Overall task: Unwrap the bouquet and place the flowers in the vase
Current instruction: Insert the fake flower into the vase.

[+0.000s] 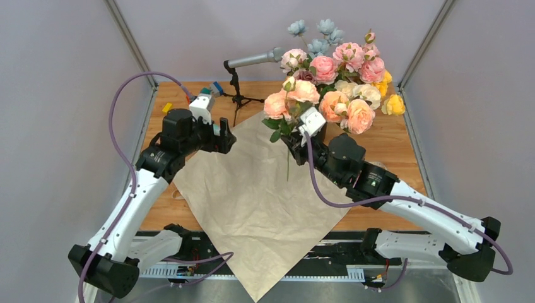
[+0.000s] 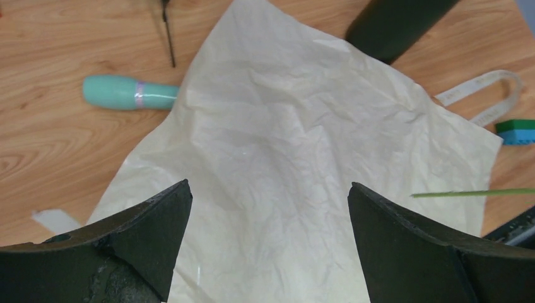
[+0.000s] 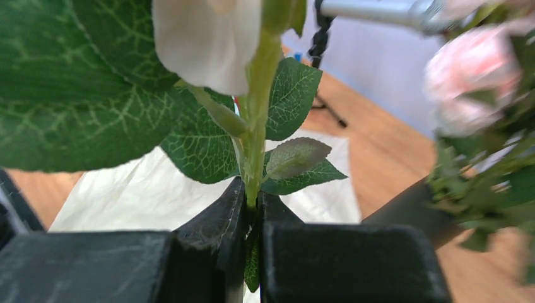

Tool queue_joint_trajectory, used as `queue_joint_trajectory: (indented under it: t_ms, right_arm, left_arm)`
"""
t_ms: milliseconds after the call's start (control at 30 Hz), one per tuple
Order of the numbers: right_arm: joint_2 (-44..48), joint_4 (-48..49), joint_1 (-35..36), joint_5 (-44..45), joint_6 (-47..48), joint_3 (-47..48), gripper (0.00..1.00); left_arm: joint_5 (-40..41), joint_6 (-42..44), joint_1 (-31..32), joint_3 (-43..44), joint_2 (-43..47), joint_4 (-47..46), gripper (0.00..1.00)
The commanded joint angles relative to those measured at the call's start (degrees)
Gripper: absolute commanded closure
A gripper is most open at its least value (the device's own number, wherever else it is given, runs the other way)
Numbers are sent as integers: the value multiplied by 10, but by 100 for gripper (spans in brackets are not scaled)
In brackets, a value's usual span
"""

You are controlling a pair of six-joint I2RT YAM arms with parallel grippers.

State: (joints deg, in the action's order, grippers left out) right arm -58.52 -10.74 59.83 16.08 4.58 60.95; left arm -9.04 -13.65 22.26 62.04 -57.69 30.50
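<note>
right pincer [image 3: 252, 194] is clamped tight on a thin green stem [image 3: 255, 151] — jaws nearly together, leaves fanning out just above them, and overhead you can see the bunch of peach-pink and cream artificial flowers [image 1: 291, 101] riding above the wrist. the stem runs roughly upright through the grip, its tail dangling below toward the crinkled beige wrapping paper [image 1: 258, 196], which lies spread flat and fully opened on the wooden counter [image 1: 391, 145]. now the key bit: the tall glossy dark vase [image 3: 410, 211] sits just beside the right pincer, to its right and a touch farther back, showing in the wrist view as a dark slanted shaft. from overhead it's mostly hidden under a big mass of pink, yellow and pale blue blooms [image 1: 353, 63]. so the right arm is by far the nearer one, and my read is that the stem's tail has to lift and swing across to the vase mouth, which no view shows. left pincer [image 2: 270, 189] hangs wide open over the paper's far-left corner, holding nothing, well apart from the flowers. a cream ribbon [image 2: 479, 88] lies loose by the paper's edge. unwrapping looks done — planting is what's left.
</note>
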Motion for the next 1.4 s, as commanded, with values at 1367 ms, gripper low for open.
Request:
queue_joint_trajectory:
  t_ms: [1367]
  right_arm:
    - [-191, 205, -105, 74, 371, 220, 100]
  left_arm:
    - [161, 68, -34, -52, 12, -3, 0]
